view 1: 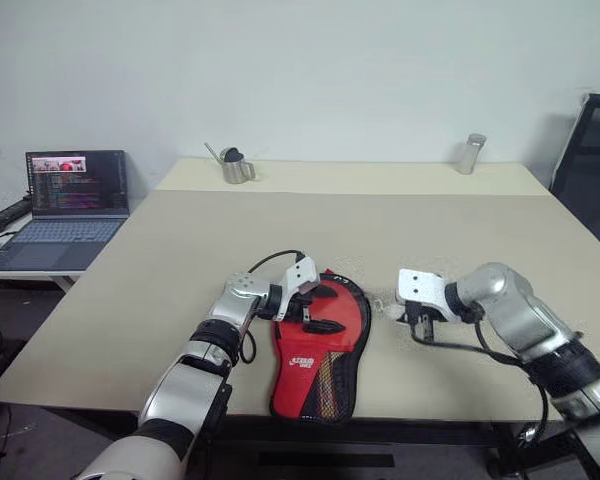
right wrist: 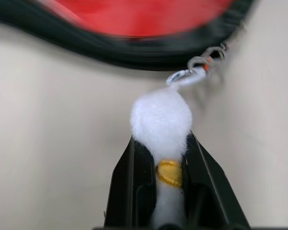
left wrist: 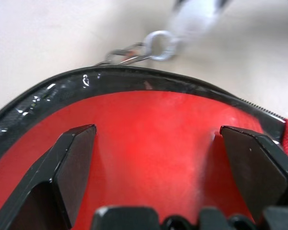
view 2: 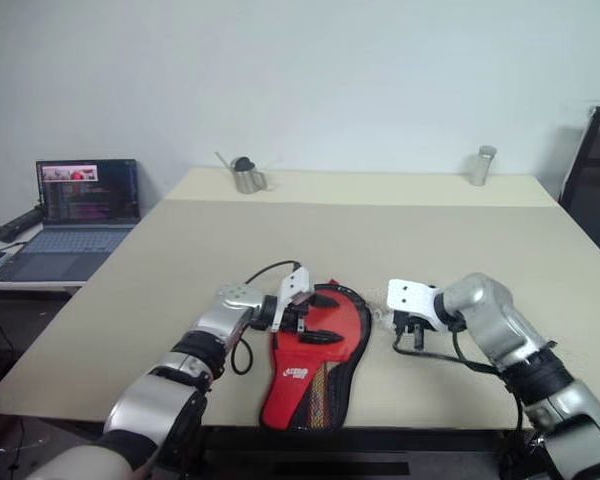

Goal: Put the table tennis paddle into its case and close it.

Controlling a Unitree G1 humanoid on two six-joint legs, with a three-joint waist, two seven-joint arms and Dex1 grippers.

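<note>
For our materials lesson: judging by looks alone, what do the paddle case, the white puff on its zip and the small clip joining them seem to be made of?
Case: soft black fabric with a red front; its edge looks glossy, perhaps coated.
Puff: fuzzy white fibre, probably a plush pom-pom; it squashes between the right gripper fingers.
Clip: shiny silver, likely metal.

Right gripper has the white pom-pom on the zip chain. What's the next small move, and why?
Probably pull the pom-pom gently along the case rim to start the zip. The right gripper is shut on it, its chain runs to the rim, and the open left gripper sits over the red front, placed to steady the case.
</note>
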